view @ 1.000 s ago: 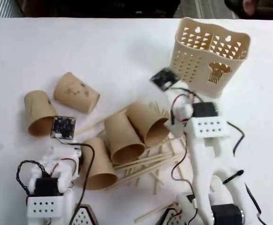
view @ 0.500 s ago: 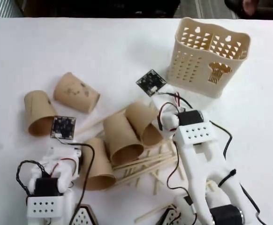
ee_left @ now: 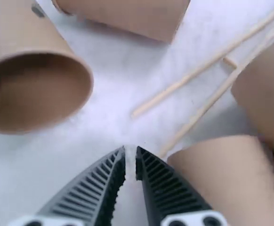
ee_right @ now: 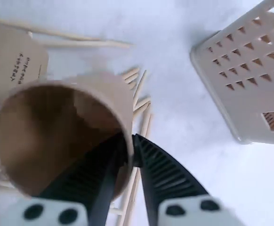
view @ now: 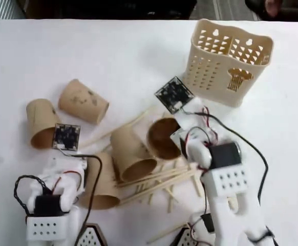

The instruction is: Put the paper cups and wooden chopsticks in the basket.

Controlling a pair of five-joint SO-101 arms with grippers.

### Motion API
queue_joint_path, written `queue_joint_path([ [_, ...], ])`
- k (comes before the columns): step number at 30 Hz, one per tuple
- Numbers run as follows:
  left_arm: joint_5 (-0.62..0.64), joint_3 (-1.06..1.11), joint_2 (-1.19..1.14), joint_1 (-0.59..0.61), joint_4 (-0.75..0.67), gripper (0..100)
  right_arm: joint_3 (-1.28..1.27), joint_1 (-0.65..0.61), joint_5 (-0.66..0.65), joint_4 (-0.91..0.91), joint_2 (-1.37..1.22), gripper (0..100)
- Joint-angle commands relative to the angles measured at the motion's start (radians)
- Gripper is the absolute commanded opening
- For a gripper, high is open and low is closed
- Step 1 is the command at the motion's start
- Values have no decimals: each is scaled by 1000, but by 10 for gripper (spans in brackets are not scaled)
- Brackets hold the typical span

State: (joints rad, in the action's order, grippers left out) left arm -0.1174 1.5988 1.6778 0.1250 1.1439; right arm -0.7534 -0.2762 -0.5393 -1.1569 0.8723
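Several brown paper cups lie on their sides on the white table. My right gripper (ee_right: 127, 141) is shut on the rim of one cup (ee_right: 57, 136), one finger inside and one outside. That cup (view: 162, 137) is tilted mouth-up near the table's middle, a short way in front of the cream basket (view: 226, 61). Wooden chopsticks (view: 159, 179) lie scattered beneath it and beside it. My left gripper (ee_left: 130, 155) is shut on nothing, low over bare table between a cup (ee_left: 33, 89) and another cup (ee_left: 217, 179), with chopsticks (ee_left: 203, 66) just beyond.
Two more cups (view: 41, 120) (view: 82, 100) rest at the left. One cup (view: 131, 151) lies in the middle and another (view: 100, 179) beside the left arm (view: 51, 205). The basket (ee_right: 250, 80) stands upright at the back right.
My right arm drew back toward the front and tipped the held cup up, so its mouth now faces upward. The left arm shifted only slightly.
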Motion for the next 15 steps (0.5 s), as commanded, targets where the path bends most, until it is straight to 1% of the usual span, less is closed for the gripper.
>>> queue_joint_path([
  [1, -2, -114, 5, -7, 3, 65, 107, 31, 9, -62, 104, 19],
  [5, -2, -236, 5, -13, 3, 65, 245, 134, 11, -97, 136, 19],
  [9, -2, -382, 5, -13, 5, 65, 388, 266, 66, -94, 114, 19],
  [12, -69, -465, 5, -15, 5, 65, 483, 312, 80, -93, 85, 19],
  [15, -130, -505, 5, -15, 5, 65, 572, 341, 123, -76, 45, 19],
])
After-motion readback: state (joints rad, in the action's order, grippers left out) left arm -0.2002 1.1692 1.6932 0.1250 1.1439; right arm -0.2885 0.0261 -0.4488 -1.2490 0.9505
